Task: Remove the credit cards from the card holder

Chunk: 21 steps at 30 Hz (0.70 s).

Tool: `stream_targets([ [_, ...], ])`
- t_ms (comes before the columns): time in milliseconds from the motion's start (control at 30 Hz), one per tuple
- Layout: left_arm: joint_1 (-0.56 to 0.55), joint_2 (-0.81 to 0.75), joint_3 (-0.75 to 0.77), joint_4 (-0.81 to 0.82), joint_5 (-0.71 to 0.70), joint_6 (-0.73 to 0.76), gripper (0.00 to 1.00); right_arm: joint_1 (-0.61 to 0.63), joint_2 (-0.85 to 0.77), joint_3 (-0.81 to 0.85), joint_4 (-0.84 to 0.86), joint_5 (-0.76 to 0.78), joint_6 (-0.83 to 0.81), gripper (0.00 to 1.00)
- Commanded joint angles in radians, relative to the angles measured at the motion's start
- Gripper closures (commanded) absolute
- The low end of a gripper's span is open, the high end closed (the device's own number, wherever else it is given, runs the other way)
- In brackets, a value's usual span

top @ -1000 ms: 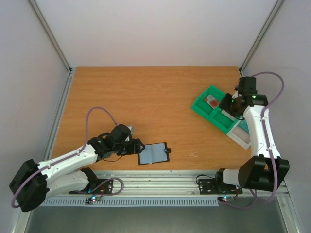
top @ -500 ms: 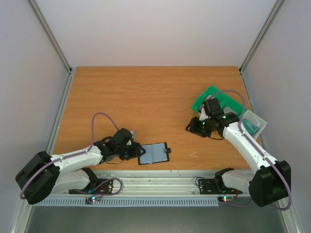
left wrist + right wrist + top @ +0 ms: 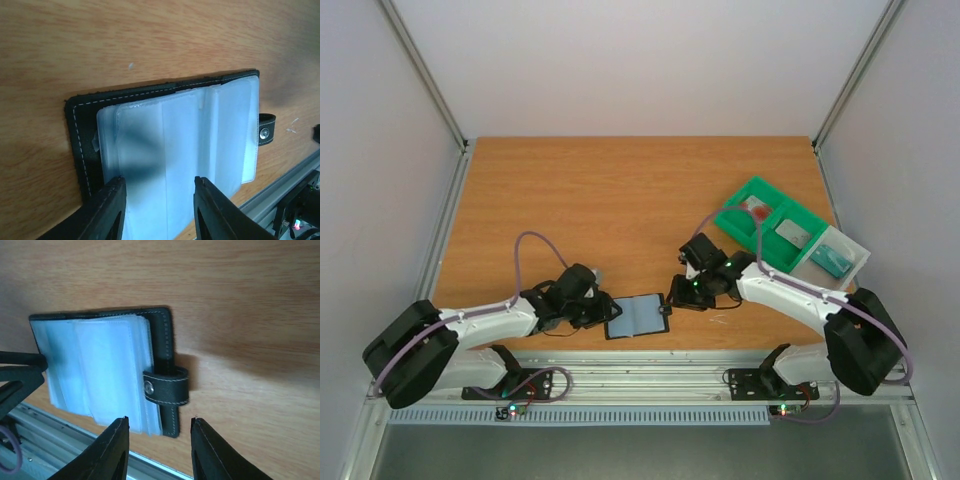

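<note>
And the right arm is across! A second ago it hung over the green tray (image 3: 732, 222) at the far right; now the right pincer (image 3: 678, 297) sits low at the right edge of the card holder (image 3: 636, 316). The holder has not budged: it lies open and flat on the tabletop (image 3: 620, 190) near the front edge, between the two arms.

From the right wrist, the pincer's two fingers stand apart with nothing between them, just short of the snap tab (image 3: 167, 386) that curls off the holder's black edge.

Over to the left. The left pincer (image 3: 159, 180) has crept in from just beside the holder and now reaches over its left edge, fingers narrower than a second ago but still parted, with the clear plastic sleeves (image 3: 170, 135) showing in the gap (no pinch that I can make out).

With the arm gone, the tray is in plain sight, and a pale grey credit card (image 3: 787, 232) lies in its middle compartment. Whether any cards sit in the sleeves, I can't tell.
</note>
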Motion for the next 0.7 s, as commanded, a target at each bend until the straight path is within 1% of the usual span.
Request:
stream_targets([
  [0, -0.001, 0.035, -0.018, 0.079, -0.014, -0.011, 0.6, 0.071, 0.071, -0.012, 0.101, 0.038, 0.058, 0.65],
  [100, -0.001, 0.047, -0.02, 0.068, -0.023, -0.011, 0.62, 0.112, 0.14, -0.014, 0.142, 0.033, 0.07, 0.68],
  [233, 0.0, 0.042, -0.043, 0.022, -0.043, -0.021, 0.73, 0.121, 0.197, -0.024, 0.198, -0.018, 0.074, 0.71],
  [333, -0.001, 0.033, -0.059, 0.018, -0.056, -0.035, 0.74, 0.126, 0.204, -0.04, 0.216, -0.012, 0.085, 0.73],
  [400, -0.001, 0.057, -0.061, 0.045, -0.042, -0.039, 0.74, 0.127, 0.211, -0.049, 0.226, 0.002, 0.094, 0.74],
  [533, -0.002, 0.126, -0.067, 0.185, 0.006, -0.066, 0.74, 0.127, 0.233, -0.06, 0.254, 0.013, 0.11, 0.77],
  [667, -0.002, 0.164, -0.067, 0.269, 0.032, -0.095, 0.74, 0.127, 0.233, -0.081, 0.282, 0.026, 0.134, 0.79],
])
